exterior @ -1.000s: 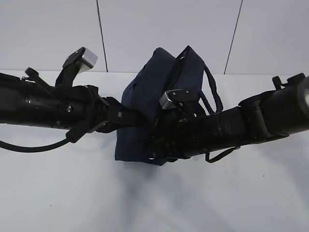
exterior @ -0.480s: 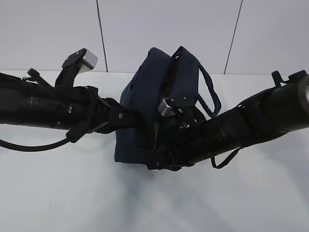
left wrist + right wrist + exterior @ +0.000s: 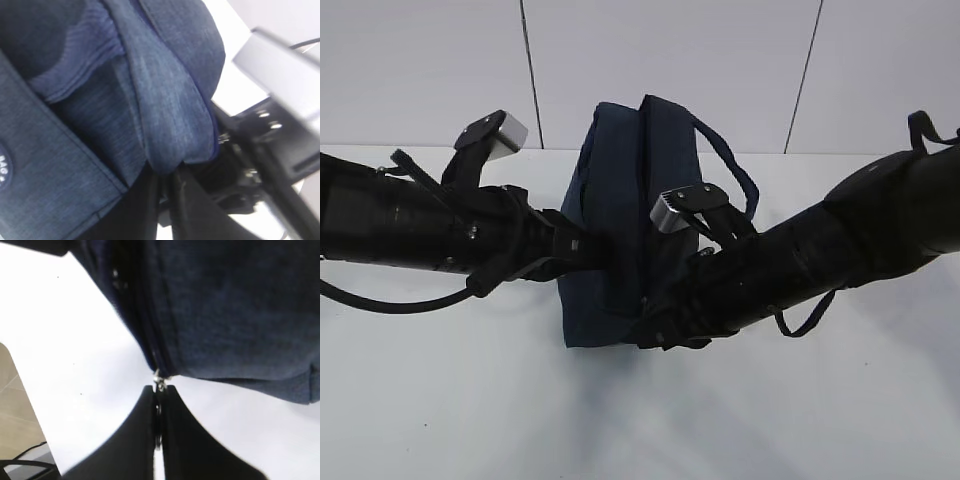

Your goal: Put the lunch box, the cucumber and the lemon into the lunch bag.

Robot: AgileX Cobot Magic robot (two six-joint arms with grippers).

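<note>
The dark navy lunch bag stands in the middle of the white table, between both arms. My left gripper is shut on a fold of the bag's fabric at its left side; in the left wrist view the left gripper has its jaws closed together under that fold. My right gripper is shut on the metal ring pull at the end of the bag's zipper, low on the bag's front, where the right gripper shows in the exterior view. The lunch box, the cucumber and the lemon are out of view.
A loop handle sticks out from the bag's right side and a strap hangs below the right arm. The white table runs back to a grey panelled wall.
The bag has swung from leaning right to standing straighter, its top now further left. The right arm has lifted at its far end. Both grippers kept their hold.
</note>
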